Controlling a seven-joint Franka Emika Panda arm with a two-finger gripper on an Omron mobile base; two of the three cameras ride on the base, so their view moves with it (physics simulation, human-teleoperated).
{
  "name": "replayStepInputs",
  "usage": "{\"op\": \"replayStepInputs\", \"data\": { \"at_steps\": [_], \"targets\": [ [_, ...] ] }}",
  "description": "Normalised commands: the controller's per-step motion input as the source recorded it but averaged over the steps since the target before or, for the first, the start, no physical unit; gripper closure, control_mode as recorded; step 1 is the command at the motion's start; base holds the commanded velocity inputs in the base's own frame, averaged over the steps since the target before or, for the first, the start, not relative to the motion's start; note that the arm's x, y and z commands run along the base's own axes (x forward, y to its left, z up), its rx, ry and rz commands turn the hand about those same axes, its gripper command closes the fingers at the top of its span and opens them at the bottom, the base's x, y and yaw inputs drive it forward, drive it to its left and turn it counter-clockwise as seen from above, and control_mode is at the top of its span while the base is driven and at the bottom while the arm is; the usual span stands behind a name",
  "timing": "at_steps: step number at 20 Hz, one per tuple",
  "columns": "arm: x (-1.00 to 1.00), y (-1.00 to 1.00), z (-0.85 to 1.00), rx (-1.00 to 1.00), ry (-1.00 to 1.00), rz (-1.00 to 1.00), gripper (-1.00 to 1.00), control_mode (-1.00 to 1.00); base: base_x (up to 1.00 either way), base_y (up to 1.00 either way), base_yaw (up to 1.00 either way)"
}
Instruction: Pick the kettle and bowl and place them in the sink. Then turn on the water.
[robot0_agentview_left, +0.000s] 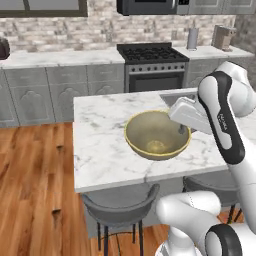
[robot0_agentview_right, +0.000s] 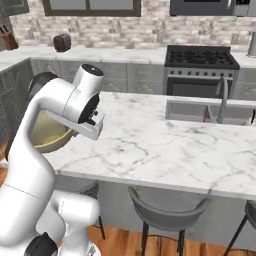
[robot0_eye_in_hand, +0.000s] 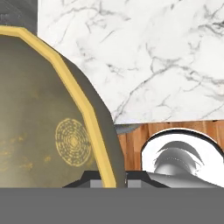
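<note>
Jaws clenched on the rim of the bowl (robot0_agentview_left: 157, 135); no writing legible anywhere.

The white marble island counter (robot0_agentview_left: 105, 145) is viewed from behind the arm's left and, in the right base view, from behind its right, both looking forward and down. The wide olive-tan bowl (robot0_agentview_left: 157, 134) is shared by both and seen at very close range by the hand camera.

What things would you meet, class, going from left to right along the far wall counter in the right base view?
Knife block → toaster → stove → steel canister.
</note>
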Motion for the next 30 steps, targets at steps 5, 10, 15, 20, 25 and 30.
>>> {"op": "replayStepInputs", "data": {
  "at_steps": [5,10,15,20,25,30],
  "targets": [
    [0.0,0.0,0.0,0.0,0.0,0.0,1.0,1.0,-0.1,1.0,-0.08],
    [0.0,0.0,0.0,0.0,0.0,0.0,1.0,1.0,-0.04,1.0,-0.15],
    [0.0,0.0,0.0,0.0,0.0,0.0,1.0,1.0,0.02,0.71,-0.36],
    [0.0,0.0,0.0,0.0,0.0,0.0,1.0,1.0,0.08,0.6,-0.44],
    [0.0,0.0,0.0,0.0,0.0,0.0,1.0,1.0,0.01,0.51,-0.47],
    [0.0,0.0,0.0,0.0,0.0,0.0,1.0,1.0,0.67,0.36,-0.36]
  ]
}}
